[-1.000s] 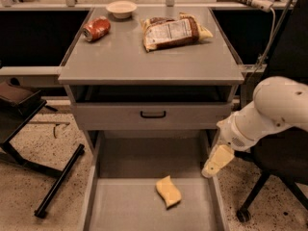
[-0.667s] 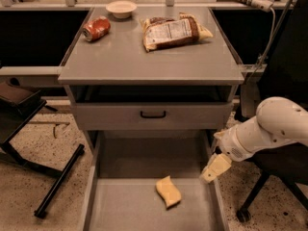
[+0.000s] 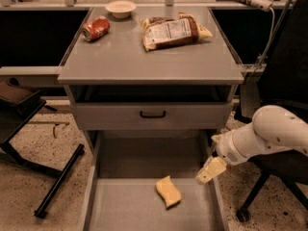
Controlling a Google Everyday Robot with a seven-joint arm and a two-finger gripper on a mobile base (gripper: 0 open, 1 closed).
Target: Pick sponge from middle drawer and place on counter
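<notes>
The pale-yellow sponge (image 3: 168, 191) lies flat on the floor of the open middle drawer (image 3: 120, 208), a little right of centre. My gripper (image 3: 210, 171) hangs over the drawer's right wall, to the right of the sponge and slightly above it, apart from it. The white arm (image 3: 269, 136) reaches in from the right. The grey counter (image 3: 144, 57) is the cabinet top above.
On the counter lie a red can (image 3: 96, 28), a white bowl (image 3: 121, 8) and a snack bag (image 3: 173, 30). A closed drawer front with a black handle (image 3: 152, 114) sits below the counter. A black chair base (image 3: 57, 184) stands at left, another chair at right.
The arm has drawn down. The gripper stays near the drawer's right wall. The sponge has not moved.
</notes>
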